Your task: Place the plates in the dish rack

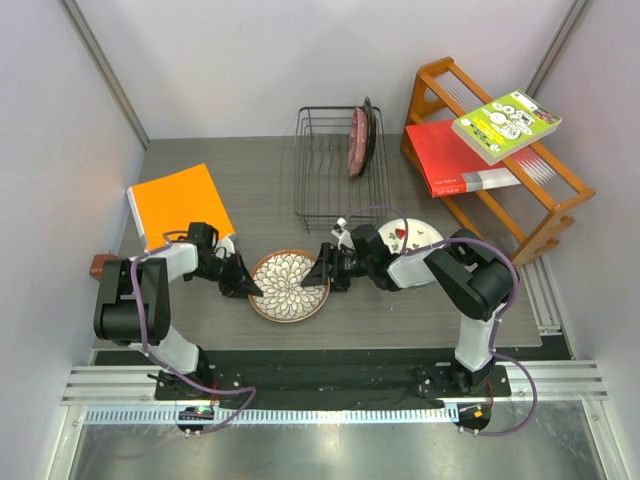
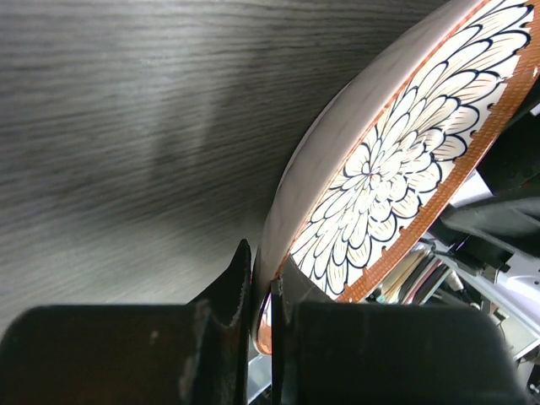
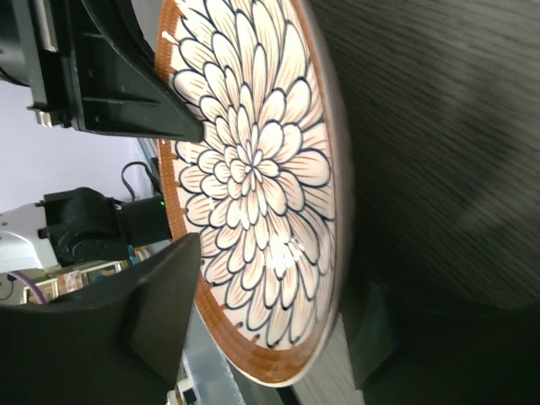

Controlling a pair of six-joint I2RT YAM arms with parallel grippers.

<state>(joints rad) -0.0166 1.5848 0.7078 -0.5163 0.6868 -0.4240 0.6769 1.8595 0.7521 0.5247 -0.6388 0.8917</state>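
- The brown-rimmed round plate with the white petal pattern [image 1: 290,287] lies near the front middle of the dark grey wood-grain table [image 1: 450,310]. Its patterned face is turned up. Being round, it has no long axis.
- The left gripper [image 1: 245,284] meets this plate at its 9 o'clock edge. In the left wrist view its two black fingers are closed down to a thin slit, with the plate's rim pinched in it.
- The right gripper [image 1: 326,272] comes in at about 2 o'clock on the plate. In the right wrist view one finger [image 3: 135,321] lies over the patterned face and the other sits behind the underside, with the rim between them. They do not press on it yet.
- The black thin-wire rectangular dish rack [image 1: 322,165] stands at 12 to 1 o'clock from the plate, well apart.
- Two plates stand on edge in the rack's right end, their edges running 12 to 6 o'clock. They are the pink scalloped plate [image 1: 356,145], whose face turns toward 9 o'clock, and just beside it the dark-rimmed plate [image 1: 369,125].
- The white plate with red fruit motifs [image 1: 412,236] lies flat at 2 o'clock from the petal plate, partly under the right arm.
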